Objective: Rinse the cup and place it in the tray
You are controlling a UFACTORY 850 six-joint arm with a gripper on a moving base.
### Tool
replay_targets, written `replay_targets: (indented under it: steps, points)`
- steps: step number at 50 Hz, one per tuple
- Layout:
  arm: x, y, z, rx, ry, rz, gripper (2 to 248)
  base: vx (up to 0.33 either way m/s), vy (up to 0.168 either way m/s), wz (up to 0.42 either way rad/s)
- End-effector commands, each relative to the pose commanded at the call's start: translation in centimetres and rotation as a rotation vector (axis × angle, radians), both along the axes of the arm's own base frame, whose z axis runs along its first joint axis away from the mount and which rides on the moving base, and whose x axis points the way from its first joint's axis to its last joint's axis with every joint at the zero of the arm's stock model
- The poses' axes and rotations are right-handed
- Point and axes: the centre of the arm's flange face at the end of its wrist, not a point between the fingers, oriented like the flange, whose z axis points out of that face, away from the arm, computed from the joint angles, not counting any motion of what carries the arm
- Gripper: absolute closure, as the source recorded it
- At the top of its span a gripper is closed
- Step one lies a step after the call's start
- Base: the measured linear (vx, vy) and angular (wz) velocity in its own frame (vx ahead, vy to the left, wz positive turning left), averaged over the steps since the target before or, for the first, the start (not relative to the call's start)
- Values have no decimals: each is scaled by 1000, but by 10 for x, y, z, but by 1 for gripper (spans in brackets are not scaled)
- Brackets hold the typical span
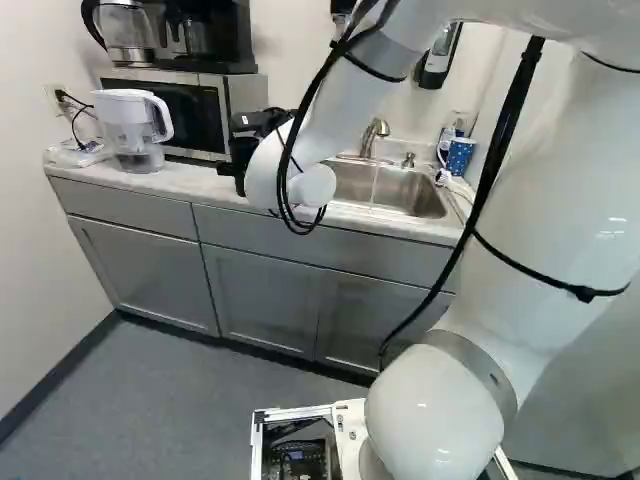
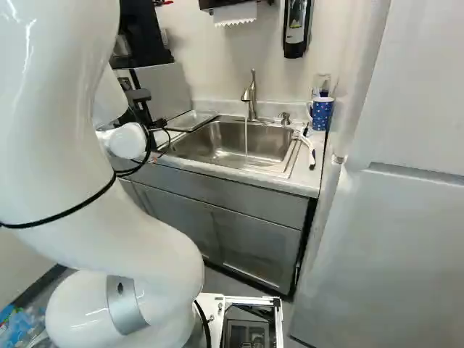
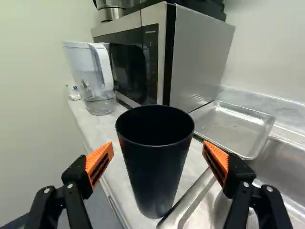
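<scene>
Cups for rinsing: one, black, upright and open-topped, on the bench beside the sink rim. One pincer was open, its two orange pads apart, one on each side of the cup, with a gap showing at both. Trays: one, metal, shallow, between the microwave and the sink, beyond the cup. Taps: one, running, with a single thin stream of water falling into the sink. Microwaves: one, with one water jug beside it. At the right of the right base view there stood one blue patterned mug, with one white-and-black brush near it on the bench. Wall dispensers: two.
</scene>
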Motion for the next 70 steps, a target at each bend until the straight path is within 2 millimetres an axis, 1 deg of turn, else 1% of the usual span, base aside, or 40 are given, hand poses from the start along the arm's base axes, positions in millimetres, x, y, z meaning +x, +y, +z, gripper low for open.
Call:
replay_targets:
  steps: [14,24,25,29,30,34,35,40,41,56,70]
  points:
    - [1,1,-12,-2,6,1,3,0,0,0]
    - [1,1,-12,-2,6,1,4,0,0,0]
    - [1,1,-12,-2,6,1,37,0,0,0]
    - [1,1,-12,-2,6,1,37,0,0,0]
    - [1,1,-12,-2,6,1,75,0,0,0]
    - [1,1,-12,-2,6,1,75,0,0,0]
    - [1,1,-12,-2,6,1,113,0,0,0]
    - [1,1,-12,-2,6,1,113,0,0,0]
    - [1,1,-12,-2,6,1,124,0,0,0]
    - [0,-2,-2,8,-15,-3,124,0,0,0]
    - [-3,-17,13,22,-43,-31,124,0,0,0]
